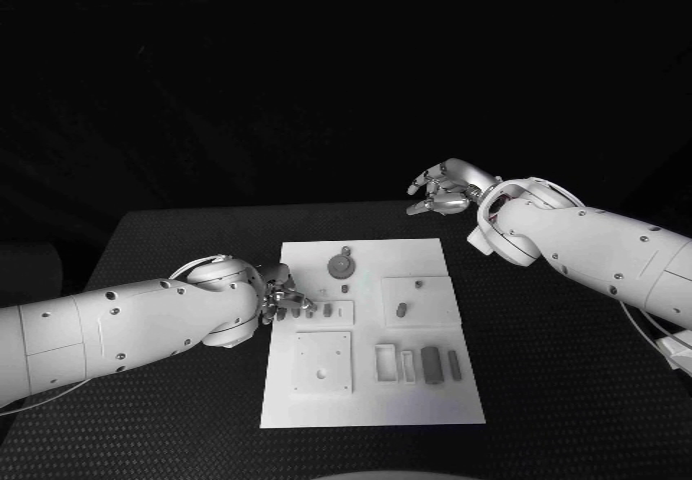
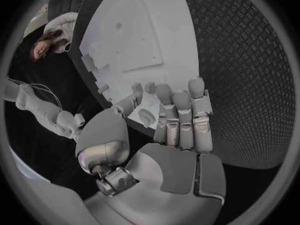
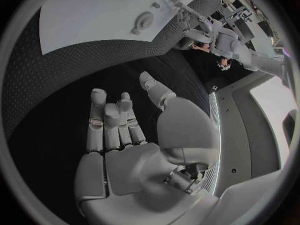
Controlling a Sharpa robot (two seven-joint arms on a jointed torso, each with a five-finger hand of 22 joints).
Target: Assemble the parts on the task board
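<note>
— Where is the left hand (image 1: 283, 298)?

— At the task board (image 1: 372, 332)'s near-left edge, fingers (image 2: 181, 116) bent and close together, reaching over the board's rim. Whether they pinch anything, I cannot tell; nothing shows in the palm.

— And the parts?

— A short row of small grey pieces (image 1: 329, 310) lies just beside those fingertips, on the board. Farther across stands a small upright piece (image 1: 402, 309) in a square recess, and toward the robot a row of slim bars (image 1: 431, 364) beside a raised square plate (image 1: 323, 361). A round disc (image 1: 340, 266) lies near the board's far edge.

— The right hand (image 1: 444, 190)?

— Well apart from the board, beyond its far right corner over the black table (image 1: 562, 360). Its fingers (image 3: 106, 125) are loosely curled and it holds nothing.
</note>
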